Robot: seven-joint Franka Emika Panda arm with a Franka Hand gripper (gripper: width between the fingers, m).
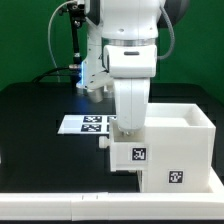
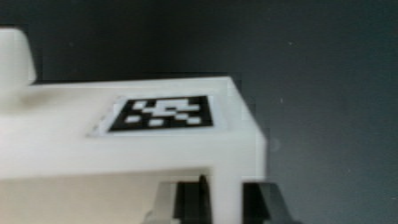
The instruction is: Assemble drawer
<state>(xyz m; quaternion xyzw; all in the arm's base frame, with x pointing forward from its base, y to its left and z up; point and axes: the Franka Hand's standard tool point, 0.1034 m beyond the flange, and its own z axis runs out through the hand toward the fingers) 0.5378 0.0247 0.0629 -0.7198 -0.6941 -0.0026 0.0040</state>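
Note:
The large white hollow cube shell (image 1: 185, 140) stands on the black table at the exterior view's right, open side up, with a tag on its front. A small white tray (image 1: 135, 152) with a tag on its face sits close against the shell's left side. My gripper (image 1: 128, 125) reaches straight down onto this tray. In the wrist view the tray's tagged face (image 2: 166, 112) takes up the left part of the frame, and my gripper (image 2: 224, 205) is shut on the tray's thin white wall, one black finger (image 2: 194, 205) on each side. The second small tray is not clearly in view.
The marker board (image 1: 85, 124) lies flat on the table behind and to the left of the tray. A white rail (image 1: 60, 205) runs along the table's front edge. A white object (image 2: 15, 55) shows at the edge of the wrist view.

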